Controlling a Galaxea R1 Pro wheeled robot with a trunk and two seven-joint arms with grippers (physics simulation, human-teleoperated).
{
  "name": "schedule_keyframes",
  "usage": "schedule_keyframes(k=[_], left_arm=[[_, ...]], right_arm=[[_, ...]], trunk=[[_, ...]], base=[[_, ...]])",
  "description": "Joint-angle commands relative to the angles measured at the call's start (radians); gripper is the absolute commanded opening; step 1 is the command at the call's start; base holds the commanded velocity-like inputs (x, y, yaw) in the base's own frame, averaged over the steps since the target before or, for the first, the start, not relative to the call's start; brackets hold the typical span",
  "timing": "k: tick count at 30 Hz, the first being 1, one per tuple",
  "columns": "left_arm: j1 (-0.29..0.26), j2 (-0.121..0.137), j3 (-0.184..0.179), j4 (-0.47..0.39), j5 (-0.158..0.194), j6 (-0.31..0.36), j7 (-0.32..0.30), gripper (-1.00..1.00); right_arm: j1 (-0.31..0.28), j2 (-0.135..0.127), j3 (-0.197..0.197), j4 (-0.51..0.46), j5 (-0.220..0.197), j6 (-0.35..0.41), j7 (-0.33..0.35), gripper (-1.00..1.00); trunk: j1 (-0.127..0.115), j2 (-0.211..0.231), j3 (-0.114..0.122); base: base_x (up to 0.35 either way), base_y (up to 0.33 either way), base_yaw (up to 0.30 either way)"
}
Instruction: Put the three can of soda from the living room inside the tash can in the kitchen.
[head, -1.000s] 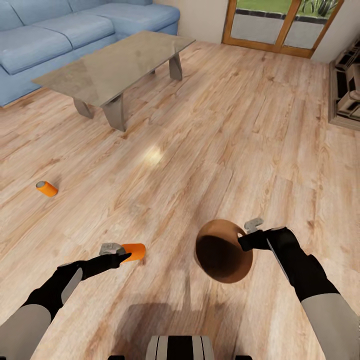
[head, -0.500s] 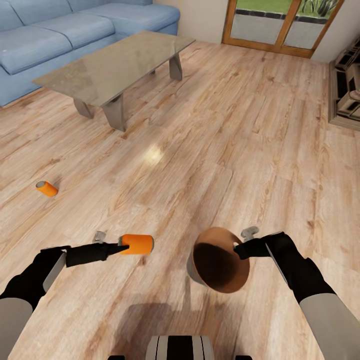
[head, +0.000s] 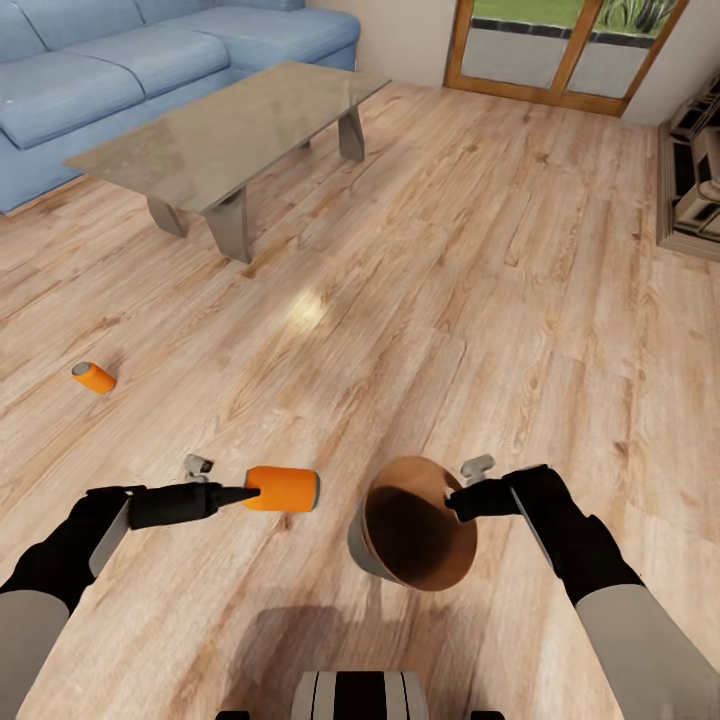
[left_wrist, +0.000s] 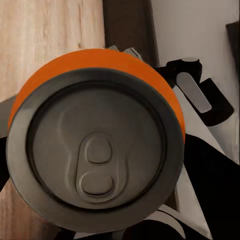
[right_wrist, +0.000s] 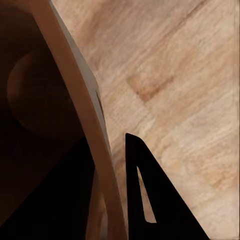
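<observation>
Orange and silver-ended, the held soda can (head: 282, 489) in the head view had moved closer to the grey, brown-lined trash bin (head: 415, 523) than a second earlier, the left gripper (head: 240, 494) clenched on it and the right gripper (head: 458, 492) pinching the tilted bin's rim; another orange can (head: 94, 377) lay on the wood floor (head: 480, 270). From the left wrist, the can's silver end (left_wrist: 95, 160) faced the camera. From the right wrist, a dark finger (right_wrist: 145, 200) sat outside the rim (right_wrist: 95, 150).

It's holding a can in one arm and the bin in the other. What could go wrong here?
The orange can sits at the tip of the left end effector, short of the tilted bin; released early, it would likely hit the floor. The right end effector pinches only the bin's rim, so it might slip.
</observation>
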Motion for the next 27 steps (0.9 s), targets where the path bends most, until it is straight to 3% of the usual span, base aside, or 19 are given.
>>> schedule_keyframes(k=[1,5,7,10,12,14,16,18,20,23,27], left_arm=[[-0.006,0.000,0.000,-0.012,0.000,0.014,-0.020,-1.00],[-0.031,-0.004,0.004,-0.054,0.003,0.063,-0.050,-1.00],[-0.036,-0.006,0.005,-0.084,0.022,0.090,-0.055,-1.00],[-0.041,-0.009,0.005,-0.128,0.078,0.125,-0.053,-1.00],[-0.042,-0.027,0.003,-0.181,0.119,0.146,-0.042,-1.00],[-0.043,-0.048,0.002,-0.204,0.126,0.152,-0.026,-1.00],[-0.043,-0.104,-0.005,-0.230,0.131,0.161,0.043,-1.00],[-0.043,-0.131,-0.010,-0.236,0.132,0.164,0.095,-1.00],[-0.042,-0.174,-0.018,-0.243,0.133,0.165,0.203,-1.00],[-0.042,-0.199,-0.051,-0.246,0.133,0.166,0.290,-1.00],[-0.041,-0.205,-0.116,-0.247,0.132,0.167,0.321,-1.00]], right_arm=[[-0.001,0.004,0.000,0.013,-0.033,0.013,0.006,-1.00],[-0.003,0.013,0.000,0.039,-0.029,0.013,0.000,-1.00],[-0.003,0.015,0.001,0.048,-0.028,0.013,-0.002,-1.00],[-0.003,0.020,0.001,0.063,-0.027,0.012,-0.007,-1.00],[-0.003,0.035,0.001,0.078,-0.027,0.012,-0.031,-1.00],[-0.004,0.043,0.002,0.083,-0.027,0.012,-0.049,-1.00],[-0.004,0.053,0.002,0.089,-0.027,0.012,-0.073,-1.00],[-0.005,0.056,0.002,0.091,-0.027,0.011,-0.080,-1.00],[-0.007,0.058,0.002,0.093,-0.026,0.011,-0.088,-1.00],[-0.016,0.059,0.002,0.094,-0.026,0.012,-0.129,-1.00],[-0.021,0.064,0.002,0.094,-0.026,0.014,-0.157,-1.00]], trunk=[[0.000,0.000,0.000],[0.000,0.000,0.000],[0.000,0.000,0.000],[0.000,0.000,0.000],[0.000,0.000,0.000],[0.000,0.000,0.000],[0.000,0.000,0.000],[0.000,0.000,0.000],[0.000,0.000,0.000],[0.000,0.000,0.000],[0.000,0.000,0.000]], base=[[0.000,0.000,0.000],[0.000,0.000,0.000],[0.000,0.000,0.000],[0.000,0.000,0.000],[0.000,0.000,0.000],[0.000,0.000,0.000],[0.000,0.000,0.000],[0.000,0.000,0.000],[0.000,0.000,0.000],[0.000,0.000,0.000],[0.000,0.000,0.000]])
